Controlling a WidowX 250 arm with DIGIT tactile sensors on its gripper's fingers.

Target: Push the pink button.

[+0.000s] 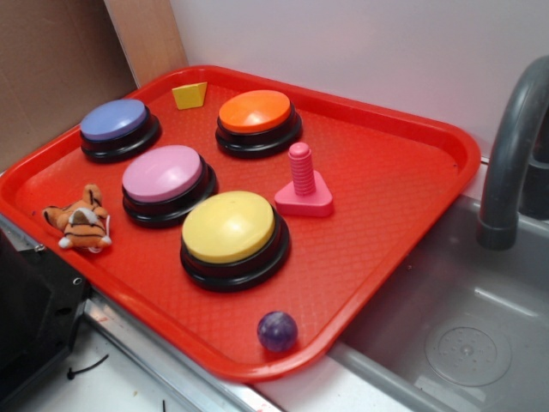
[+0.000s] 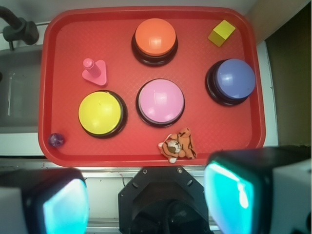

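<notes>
Jaws stand wide apart and hold nothing: in the wrist view the gripper point(image 2: 146, 202) shows its two pale fingers, blurred, at the lower corners, with open air between them over the near rim of the ridged red plastic tray point(image 2: 48, 58). From that gap, the large round pink-mauve domed button on a black base point(image 2: 160, 101) lies straight ahead and a little right of centre, well apart from the fingertips and far below them; being round, it has no long axis to line up with. Between jaws and button sits a small plush tiger toy point(image 2: 177, 145), just beside the button's near edge. By the look of it, the arm hangs high, camera facing down, and must travel forward and descend.
</notes>
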